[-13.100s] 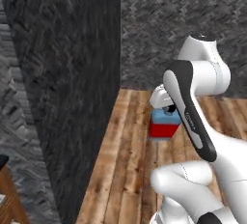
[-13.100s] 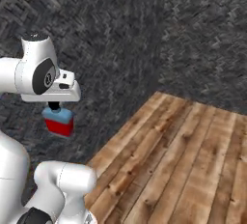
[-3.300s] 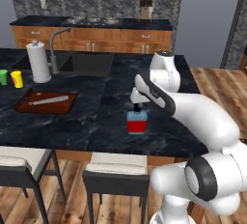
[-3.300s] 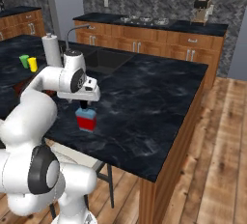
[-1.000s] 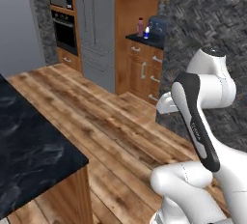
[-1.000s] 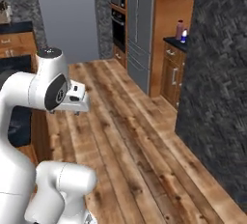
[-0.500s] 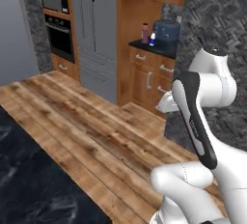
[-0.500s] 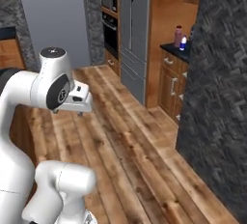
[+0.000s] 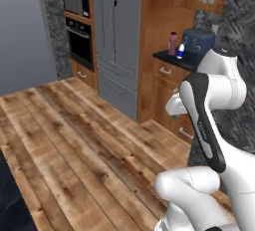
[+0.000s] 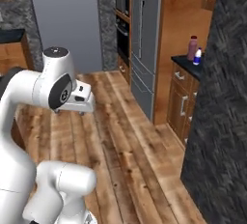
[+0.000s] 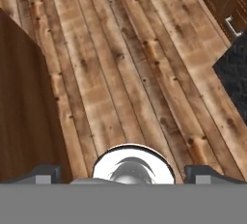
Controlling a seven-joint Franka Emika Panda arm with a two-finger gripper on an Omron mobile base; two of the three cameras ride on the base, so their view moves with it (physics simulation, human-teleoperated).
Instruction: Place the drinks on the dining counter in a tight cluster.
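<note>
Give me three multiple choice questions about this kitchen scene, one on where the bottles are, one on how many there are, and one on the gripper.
1. Where do the bottles stand?
A. on the wood floor
B. on the small dark counter beside the blue toaster
C. inside the oven

2. How many bottles stand there?
A. two
B. four
C. none

3. How is the gripper?
A. shut on a bottle
B. open and holding nothing
C. shut on a cup

Answers:
1 B: the maroon bottle and the small white-and-blue bottle stand on the small dark counter next to the blue toaster.
2 A: one maroon and one white-and-blue bottle show there in both base views.
3 B: in the hand view the gripper has its fingertips far apart, with only the wood floor beyond them.
</note>
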